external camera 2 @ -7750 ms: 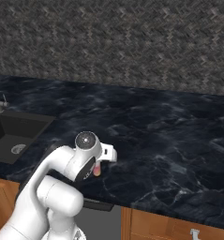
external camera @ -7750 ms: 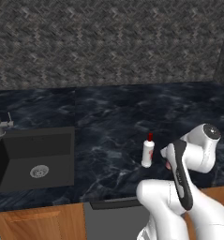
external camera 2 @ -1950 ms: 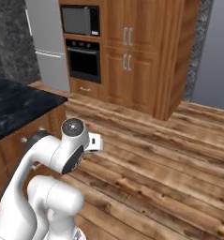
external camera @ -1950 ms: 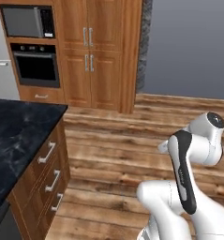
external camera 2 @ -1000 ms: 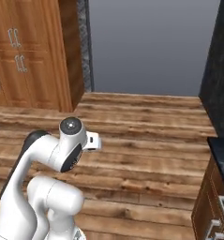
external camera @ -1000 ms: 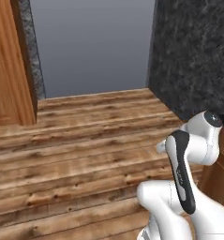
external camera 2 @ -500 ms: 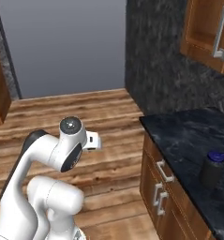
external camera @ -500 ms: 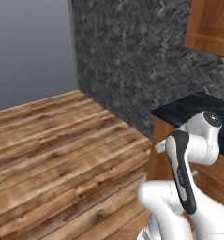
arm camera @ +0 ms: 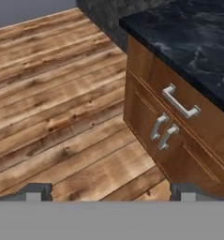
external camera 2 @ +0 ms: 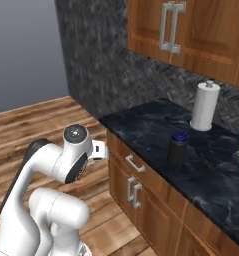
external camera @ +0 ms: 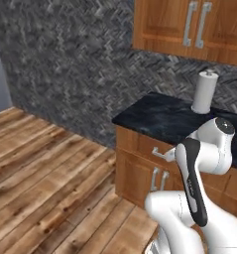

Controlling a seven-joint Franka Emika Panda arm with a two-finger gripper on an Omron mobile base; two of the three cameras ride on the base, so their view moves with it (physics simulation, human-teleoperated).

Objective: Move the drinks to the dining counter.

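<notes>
Swinging base: over the last second the view has turned from bare plank floor and a grey wall to a corner of dark marbled worktop with wooden cabinets under it; the whole scene has shifted with the cameras, so the base has moved, not the things.
Meaning for task: some seconds ago the slim white red-capped bottle stood on the sink worktop by the arm; judging from that, one drink is likely delivered and the robot now comes back to fetch another.
Claw: the claw is spread wide and carries nothing; its two tips stand far apart at the bottom of the hand view, aimed down at the plank floor and the cabinet front.
Black bottle: one squat black bottle with a blue cap stands upright on the worktop, ahead of the claw, higher than it and off to its right in the right base view, well apart from it.
Paper towel roll: one tall white roll stands beyond the bottle, further from the claw, near the stone wall; not a drink.
Other drinks: a small round thing at the right edge of the right base view is too small to name.
Cabinet handles: three steel handles face the claw, one on the drawer and two on the doors below.
Next: in my judgement the base must close in before any reach for the bottle.
</notes>
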